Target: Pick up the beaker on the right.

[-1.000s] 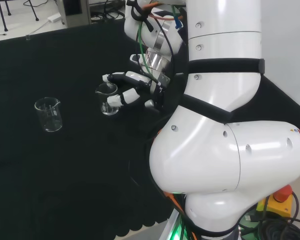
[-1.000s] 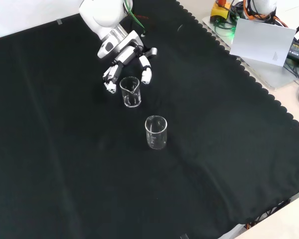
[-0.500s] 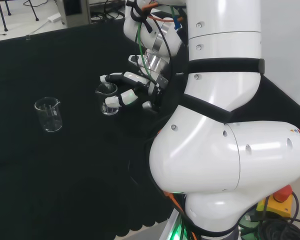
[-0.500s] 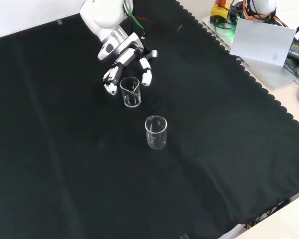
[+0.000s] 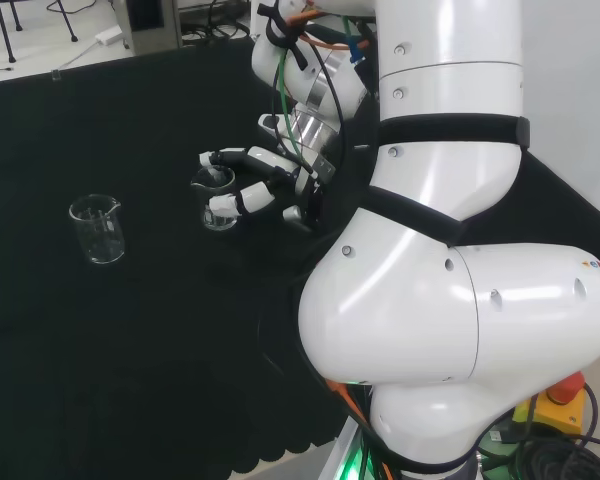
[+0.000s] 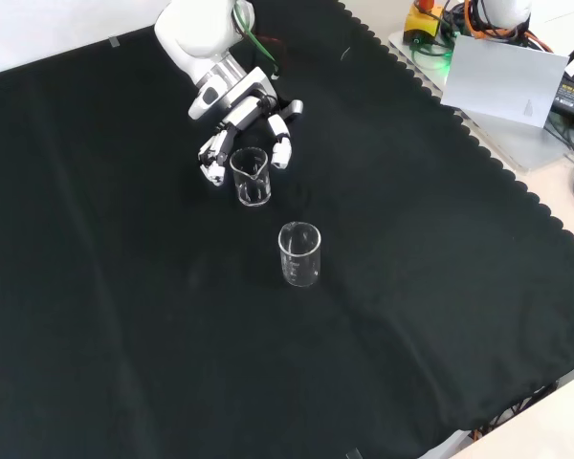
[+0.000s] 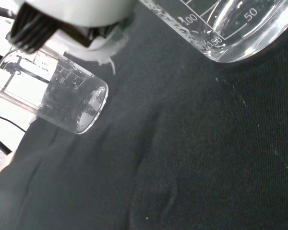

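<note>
Two clear beakers stood upright on the black-clothed counter (image 6: 440, 287), well apart from each other.

Head view: the near beaker (image 5: 217, 198) sat right of the far beaker (image 5: 98, 229), just left of the arm's white links (image 5: 430, 300). The hand (image 5: 265, 180) reached in from the right at beaker height. One of the fingers (image 5: 225, 158) ran along the beaker's far side near the rim; another, curled, lay against its near side, lower down.

Front view: the hand (image 6: 239, 120) came down from the top of the view, with the near beaker (image 6: 250, 176) directly below it. Fingertips (image 6: 211, 170) flanked the glass on the left, and another finger sat to the right by the rim. The fingers were partly curled round the beaker, bracketing it on both sides; whether they actually pressed the glass I could not tell. The beaker's base rested on the cloth, not yet lifted. The far beaker (image 6: 299, 253) stood lower in this view, clear of the hand.

Wrist view: the near beaker's base (image 7: 230, 28) loomed large and close; the far beaker (image 7: 53, 98) was beyond it on the cloth. A blurred white part of the hand (image 7: 72, 12) showed too.
</note>
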`<state>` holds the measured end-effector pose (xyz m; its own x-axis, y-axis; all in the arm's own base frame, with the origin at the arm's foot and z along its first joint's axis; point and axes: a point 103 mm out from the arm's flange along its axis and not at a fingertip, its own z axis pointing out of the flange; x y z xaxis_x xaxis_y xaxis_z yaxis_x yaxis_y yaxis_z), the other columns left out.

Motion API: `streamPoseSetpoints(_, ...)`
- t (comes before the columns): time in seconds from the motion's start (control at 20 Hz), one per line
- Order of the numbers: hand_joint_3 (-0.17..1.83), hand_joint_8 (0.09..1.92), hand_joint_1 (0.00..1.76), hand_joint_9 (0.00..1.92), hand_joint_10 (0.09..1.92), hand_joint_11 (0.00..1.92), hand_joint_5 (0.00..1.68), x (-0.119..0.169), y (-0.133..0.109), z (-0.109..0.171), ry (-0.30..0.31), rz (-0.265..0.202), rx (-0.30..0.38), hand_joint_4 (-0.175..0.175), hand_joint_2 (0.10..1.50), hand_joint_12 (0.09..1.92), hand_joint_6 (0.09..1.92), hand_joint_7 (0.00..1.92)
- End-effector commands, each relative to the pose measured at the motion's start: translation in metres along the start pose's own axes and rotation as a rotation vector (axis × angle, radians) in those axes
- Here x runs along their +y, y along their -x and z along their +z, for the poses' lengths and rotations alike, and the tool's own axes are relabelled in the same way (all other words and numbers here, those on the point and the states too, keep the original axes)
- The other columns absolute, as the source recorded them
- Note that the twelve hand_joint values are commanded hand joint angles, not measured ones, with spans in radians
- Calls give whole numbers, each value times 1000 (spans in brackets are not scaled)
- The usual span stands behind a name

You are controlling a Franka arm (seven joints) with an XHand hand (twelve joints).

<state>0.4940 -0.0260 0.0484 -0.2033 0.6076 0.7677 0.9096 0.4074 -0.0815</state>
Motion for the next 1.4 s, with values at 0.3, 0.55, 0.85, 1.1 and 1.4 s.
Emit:
streamPoseSetpoints(0.3, 631, 532, 926, 404, 604, 0, 433, 4, 2, -7, 36, -10, 80, -12, 471, 1210, 87, 339)
streamPoseSetpoints(0.55, 636, 529, 921, 405, 602, 0, 446, 2, 6, -12, 44, -17, 97, -10, 473, 1211, 87, 342)
streamPoseSetpoints(0.85, 638, 527, 918, 406, 599, 0, 467, 8, 1, 2, 30, -14, 73, -9, 473, 1211, 87, 345)
streamPoseSetpoints(1.1, 639, 525, 917, 405, 597, 0, 476, 3, 1, -6, 12, -31, 55, -10, 473, 1210, 87, 349)
streamPoseSetpoints(1.4, 639, 525, 917, 406, 595, 0, 485, 3, 0, -3, 18, -32, 57, -11, 474, 1210, 87, 356)
